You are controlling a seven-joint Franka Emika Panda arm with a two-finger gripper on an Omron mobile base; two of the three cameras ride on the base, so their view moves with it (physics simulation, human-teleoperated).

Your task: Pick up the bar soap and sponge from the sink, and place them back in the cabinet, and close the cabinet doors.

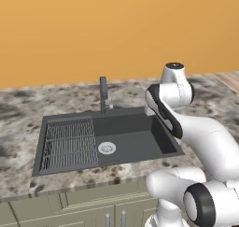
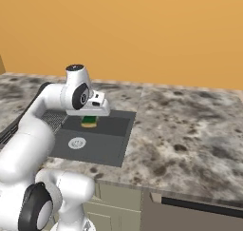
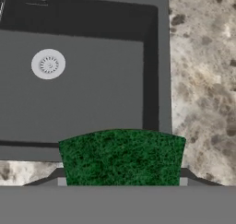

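Green fills the lower middle of the hand view, where the sponge (image 3: 122,157) sits clamped between the fingers of the gripper (image 3: 122,184), its rough dark face toward the camera. In the right base view the same sponge (image 2: 88,121) shows left of centre, hanging just under the hand with its yellow layer at the bottom, lifted clear above the sink (image 2: 116,144).

Judging by its look, the sponge should be light, soft and easily squashed, so a hold across its narrow edges, as here, ought to carry it safely; it is unlikely to slip, though a hard squeeze would deform it.

Going left to right across the left base view, the sink (image 1: 70,170) has the ribbed draining rack (image 1: 69,144) at the left, the round silver drain (image 1: 107,148) at centre, and bare dark floor to the right, with the faucet (image 1: 104,95) behind the rim. No bar soap lies in the part of the basin that can be seen; the arm covers the right end of it. Speckled stone counter (image 2: 190,139) surrounds the sink and reaches to the right edge of the frame.
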